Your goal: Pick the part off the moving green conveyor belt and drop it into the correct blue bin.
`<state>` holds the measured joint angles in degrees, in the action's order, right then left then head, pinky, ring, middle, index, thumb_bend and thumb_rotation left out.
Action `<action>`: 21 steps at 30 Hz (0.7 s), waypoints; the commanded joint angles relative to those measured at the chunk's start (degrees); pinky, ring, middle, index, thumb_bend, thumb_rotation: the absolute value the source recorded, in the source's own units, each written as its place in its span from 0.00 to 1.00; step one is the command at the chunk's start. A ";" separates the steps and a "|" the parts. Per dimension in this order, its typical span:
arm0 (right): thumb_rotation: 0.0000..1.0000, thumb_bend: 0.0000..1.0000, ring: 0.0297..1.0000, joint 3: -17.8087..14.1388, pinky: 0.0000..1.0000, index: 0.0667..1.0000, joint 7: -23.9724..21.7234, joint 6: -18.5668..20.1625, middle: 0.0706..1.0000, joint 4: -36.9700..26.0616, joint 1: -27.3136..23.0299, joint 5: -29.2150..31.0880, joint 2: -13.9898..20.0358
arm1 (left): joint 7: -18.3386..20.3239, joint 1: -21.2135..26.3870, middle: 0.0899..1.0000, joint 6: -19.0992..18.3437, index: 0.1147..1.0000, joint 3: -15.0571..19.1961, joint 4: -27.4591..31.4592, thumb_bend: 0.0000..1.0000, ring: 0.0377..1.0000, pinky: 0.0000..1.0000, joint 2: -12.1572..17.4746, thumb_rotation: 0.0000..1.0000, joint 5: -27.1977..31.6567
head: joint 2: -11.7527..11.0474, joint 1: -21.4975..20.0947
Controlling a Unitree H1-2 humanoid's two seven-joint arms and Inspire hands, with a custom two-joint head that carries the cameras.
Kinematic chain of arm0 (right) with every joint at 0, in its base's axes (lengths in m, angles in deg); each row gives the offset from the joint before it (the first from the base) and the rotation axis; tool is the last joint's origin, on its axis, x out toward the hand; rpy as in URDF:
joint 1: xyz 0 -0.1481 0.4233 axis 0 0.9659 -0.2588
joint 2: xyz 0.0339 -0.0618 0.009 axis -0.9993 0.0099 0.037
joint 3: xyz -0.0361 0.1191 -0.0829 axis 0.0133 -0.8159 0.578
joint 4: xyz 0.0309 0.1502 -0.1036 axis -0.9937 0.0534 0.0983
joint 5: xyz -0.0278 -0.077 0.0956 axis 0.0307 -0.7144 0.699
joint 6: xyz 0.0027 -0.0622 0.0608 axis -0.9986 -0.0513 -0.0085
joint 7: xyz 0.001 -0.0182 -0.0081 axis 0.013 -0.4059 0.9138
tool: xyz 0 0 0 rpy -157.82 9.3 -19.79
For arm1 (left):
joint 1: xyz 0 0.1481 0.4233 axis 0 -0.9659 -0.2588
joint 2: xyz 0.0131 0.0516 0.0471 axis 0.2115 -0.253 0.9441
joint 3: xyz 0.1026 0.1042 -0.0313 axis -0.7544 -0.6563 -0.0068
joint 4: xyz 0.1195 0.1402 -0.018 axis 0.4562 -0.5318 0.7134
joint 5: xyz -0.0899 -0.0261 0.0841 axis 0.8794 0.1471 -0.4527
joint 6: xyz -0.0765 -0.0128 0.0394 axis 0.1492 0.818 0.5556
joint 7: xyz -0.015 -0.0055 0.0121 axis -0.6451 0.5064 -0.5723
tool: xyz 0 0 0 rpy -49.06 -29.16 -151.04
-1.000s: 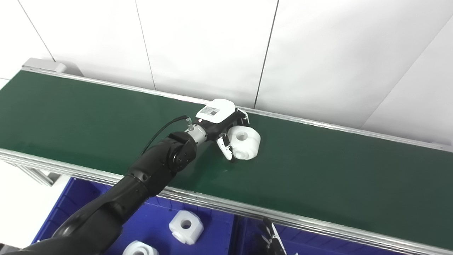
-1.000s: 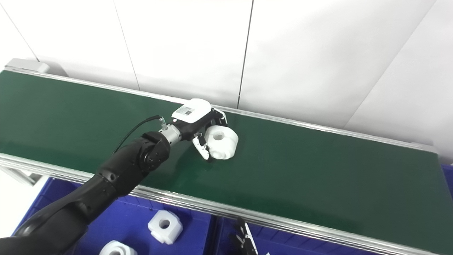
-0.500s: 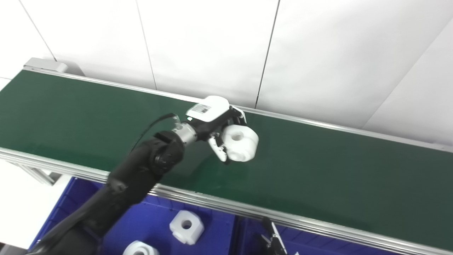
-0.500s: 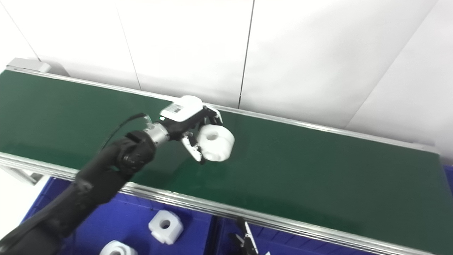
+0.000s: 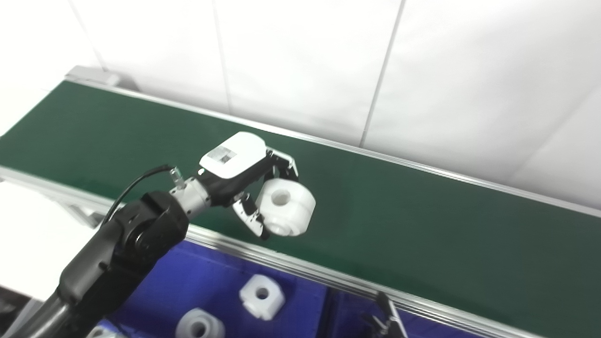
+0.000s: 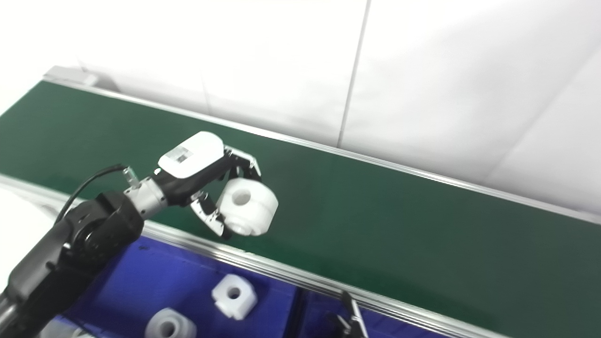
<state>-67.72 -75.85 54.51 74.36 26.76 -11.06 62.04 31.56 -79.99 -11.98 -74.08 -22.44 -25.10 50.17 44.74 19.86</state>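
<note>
Part: a white round part (image 5: pixel 285 207) with a bore through its middle, held above the near side of the belt, close to the near rail.
Part axis: the bore mouth faces up and a little toward the camera, so its axis stands steeply tilted; the body is short and stubby, about as wide as it is tall.
Part and hand: the left robot hand (image 5: pixel 244 185) is closed on the part from the left, fingers (image 5: pixel 281 162) curled over its far side and the thumb (image 5: pixel 251 220) against its near left side; the white back of the hand faces up.
Right robot hand: only dark fingertips (image 5: pixel 387 317) show at the bottom edge; whether they are spread or closed I cannot tell.
Belt: the green conveyor belt (image 5: pixel 422 220) runs from upper left to lower right, edged by a silver rail (image 5: pixel 300 267) on the near side.
Bins: a blue bin (image 5: pixel 206 277) lies below the rail, under the left arm, with two white parts in it (image 5: pixel 261 296) (image 5: pixel 199 325); a second blue bin (image 6: pixel 319 319) adjoins it to the right.
Room: plain white wall panels (image 5: pixel 305 61) with thin dark seams stand behind the belt.
</note>
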 commanded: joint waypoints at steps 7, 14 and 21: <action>1.00 0.87 0.89 -1.65 1.00 1.00 -1.67 1.67 1.00 -4.15 1.35 3.07 2.75 | 1.32 -10.32 0.43 -3.00 0.44 5.25 7.33 0.52 0.44 0.36 0.90 0.00 -1.33 | 2.32 5.52; 1.00 0.87 0.88 -1.89 1.00 1.00 -3.26 3.09 0.99 -5.23 0.86 5.80 4.44 | 1.08 -19.88 0.44 -2.49 0.43 8.55 8.59 0.52 0.45 0.37 0.85 0.00 -2.75 | 3.05 7.18; 0.98 0.86 0.86 -2.23 0.97 1.00 -4.25 4.04 0.97 -5.27 -0.07 7.39 5.24 | -0.48 -24.80 0.43 -0.40 0.44 9.86 6.04 0.52 0.45 0.37 1.08 0.00 -5.42 | 2.80 7.36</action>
<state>-69.70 -79.11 58.66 70.60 26.66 -4.52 66.99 32.69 -104.57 -13.31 -65.54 -17.54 -25.12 45.34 47.46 27.25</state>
